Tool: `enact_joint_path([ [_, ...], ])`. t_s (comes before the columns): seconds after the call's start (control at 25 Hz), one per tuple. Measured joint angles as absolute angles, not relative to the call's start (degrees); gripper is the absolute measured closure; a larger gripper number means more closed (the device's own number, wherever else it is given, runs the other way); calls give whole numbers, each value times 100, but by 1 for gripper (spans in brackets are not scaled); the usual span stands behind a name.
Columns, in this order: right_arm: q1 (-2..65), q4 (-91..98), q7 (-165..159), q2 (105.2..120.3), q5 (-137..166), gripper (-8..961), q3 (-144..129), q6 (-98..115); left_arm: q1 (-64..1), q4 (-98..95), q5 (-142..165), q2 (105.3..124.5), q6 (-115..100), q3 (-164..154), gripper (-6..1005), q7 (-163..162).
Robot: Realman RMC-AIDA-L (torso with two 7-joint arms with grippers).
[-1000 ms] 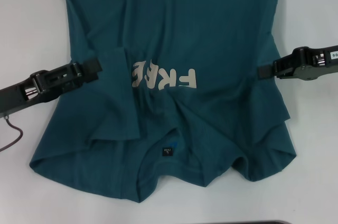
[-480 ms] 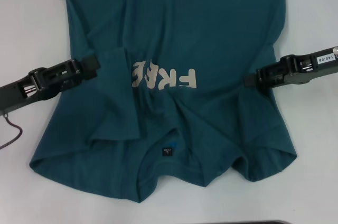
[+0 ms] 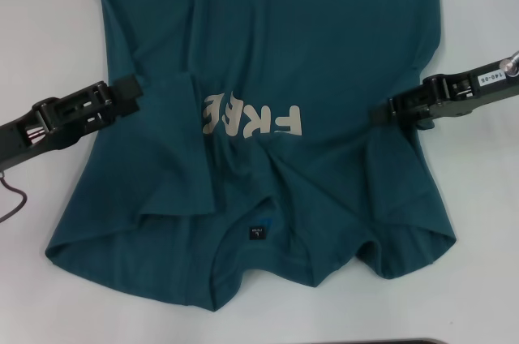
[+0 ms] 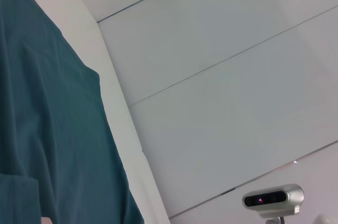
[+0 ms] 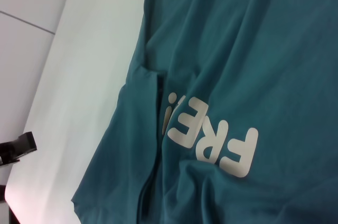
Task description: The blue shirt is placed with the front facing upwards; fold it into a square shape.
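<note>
The blue shirt [image 3: 268,52] lies spread on the white table [image 3: 49,19], collar and dark neck label [image 3: 256,233] nearest me. The pale letters "FREE" [image 3: 251,121] read upside down. One sleeve is folded in over the chest, its edge beside the letters [image 3: 190,145]. My left gripper [image 3: 126,90] is at the shirt's left edge, level with the letters. My right gripper [image 3: 381,110] reaches in over the shirt's right side. The right wrist view shows the shirt [image 5: 237,49] and, far off, the left gripper [image 5: 18,147]. The left wrist view shows the shirt's edge [image 4: 42,129].
A thin cable [image 3: 12,198] hangs by the left arm. A dark strip [image 3: 405,341] shows at the table's front edge. In the left wrist view a small camera [image 4: 272,200] stands past the table's far edge, before a pale wall.
My left gripper has barely moved, still at the shirt's left edge. My right gripper has moved inward over the shirt. The shirt's right sleeve has been drawn inward.
</note>
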State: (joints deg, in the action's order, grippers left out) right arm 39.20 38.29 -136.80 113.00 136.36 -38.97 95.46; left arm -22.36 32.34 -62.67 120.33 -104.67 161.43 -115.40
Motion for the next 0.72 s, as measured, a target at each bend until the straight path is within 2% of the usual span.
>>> enact_joint_path([
  [0.52, 4238, 3865, -13997, 11278, 13839, 481, -4424, 9546, -2188, 3234, -6266, 12017, -10434, 16266, 249, -11558],
  [0.72, 4395, 3867, -14040, 11315, 13846, 482, -4583, 9358, -2183, 3235, -6266, 12015, -10431, 16281, 249, -11575],
])
